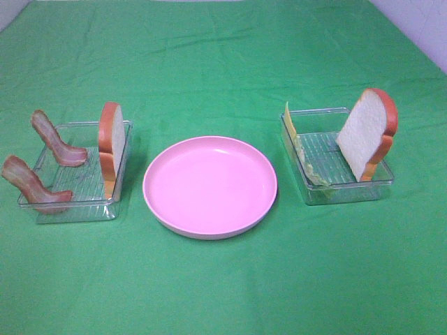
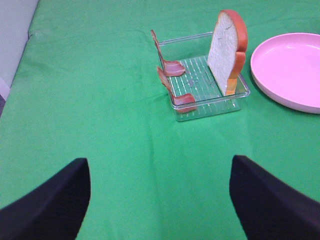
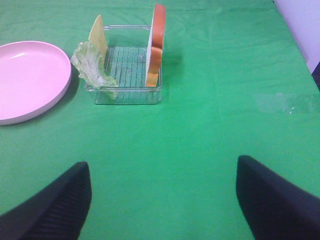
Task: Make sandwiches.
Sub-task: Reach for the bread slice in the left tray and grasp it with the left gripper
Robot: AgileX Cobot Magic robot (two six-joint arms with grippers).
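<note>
In the exterior high view, the left clear tray (image 1: 73, 208) holds two bacon strips (image 1: 61, 145) and an upright bread slice (image 1: 110, 138). The right tray (image 1: 349, 192) holds a leaning bread slice (image 1: 364, 134), yellow cheese (image 1: 289, 123) and lettuce (image 1: 308, 165). The left wrist view has the bacon (image 2: 172, 67) and bread (image 2: 226, 47) far ahead of my open, empty left gripper (image 2: 160, 162). My right gripper (image 3: 162, 162) is also open and empty, well short of the lettuce (image 3: 92, 67), cheese (image 3: 99, 32) and bread (image 3: 157, 45). Neither gripper shows in the exterior high view.
A round pink plate (image 1: 209, 185) lies empty between the two trays, also seen as the plate (image 2: 290, 70) and the plate (image 3: 25, 80) in the wrist views. A green cloth covers the whole table. A pale wall edge (image 3: 300, 25) borders it on the right.
</note>
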